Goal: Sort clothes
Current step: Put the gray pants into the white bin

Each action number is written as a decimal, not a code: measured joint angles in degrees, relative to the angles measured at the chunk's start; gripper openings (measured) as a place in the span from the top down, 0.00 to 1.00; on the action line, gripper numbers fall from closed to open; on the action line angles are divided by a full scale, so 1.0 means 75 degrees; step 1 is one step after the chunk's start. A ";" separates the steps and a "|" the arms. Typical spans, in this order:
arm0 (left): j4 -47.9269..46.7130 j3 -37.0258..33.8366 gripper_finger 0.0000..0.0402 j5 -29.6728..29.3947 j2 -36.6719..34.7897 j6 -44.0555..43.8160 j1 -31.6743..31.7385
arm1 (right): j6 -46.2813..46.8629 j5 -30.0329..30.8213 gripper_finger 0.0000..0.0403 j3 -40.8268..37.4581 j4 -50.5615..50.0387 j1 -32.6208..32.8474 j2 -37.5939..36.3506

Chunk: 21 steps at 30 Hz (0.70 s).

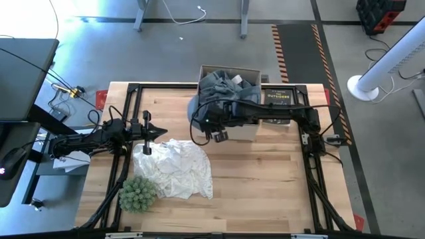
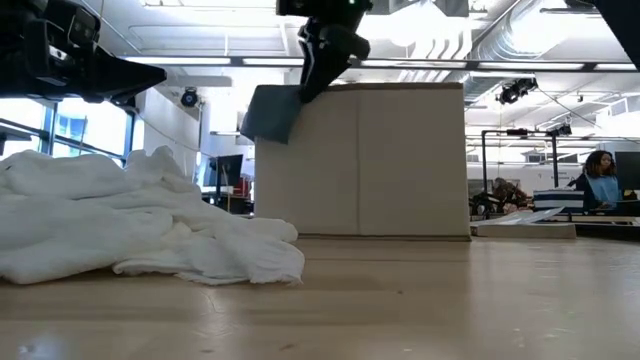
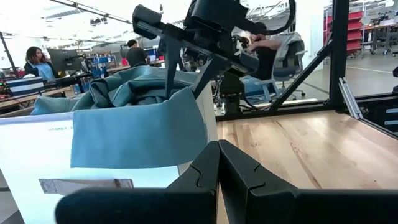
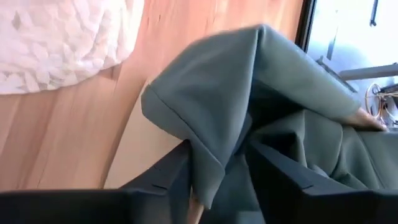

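Note:
A cardboard box (image 1: 247, 130) stands at the table's far middle and holds a grey-green garment (image 1: 222, 85). Part of that garment hangs over the box's left wall (image 2: 270, 112). My right gripper (image 1: 199, 111) is above that wall, closing on a fold of the garment; it also shows in the low view (image 2: 312, 78). A white garment (image 1: 176, 167) lies crumpled on the table in front of the box. My left gripper (image 1: 159, 133) is shut and empty, just above the white garment's far left edge. My right gripper is closing on a thick fold of the grey-green garment (image 4: 214, 163) between its two fingers, several layers together. The fingers come from above, pointing down. The flap below them (image 3: 134, 134) hangs slack over the outside of the box's left wall, and the rest lies in the box.
A spiky green plant ball (image 1: 137, 192) sits near the table's front left, beside the white garment. A black book (image 1: 279, 97) lies right of the box. Bare wood spreads over the table's right and near parts. People sit in the room behind (image 2: 600, 178).

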 joint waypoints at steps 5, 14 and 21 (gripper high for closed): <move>0.0003 -0.0001 1.00 0.0000 0.0000 0.0000 0.0000 | 0.0016 0.0008 0.82 0.0000 0.0567 0.0010 0.0000; 0.0003 0.0001 1.00 0.0000 0.0000 0.0003 -0.0001 | 0.0259 0.1632 0.97 0.0003 0.1394 -0.0014 -0.0021; 0.0003 0.0000 1.00 0.0000 0.0000 0.0000 0.0000 | 0.1283 0.2990 0.99 0.0015 0.0627 -0.0757 -0.0131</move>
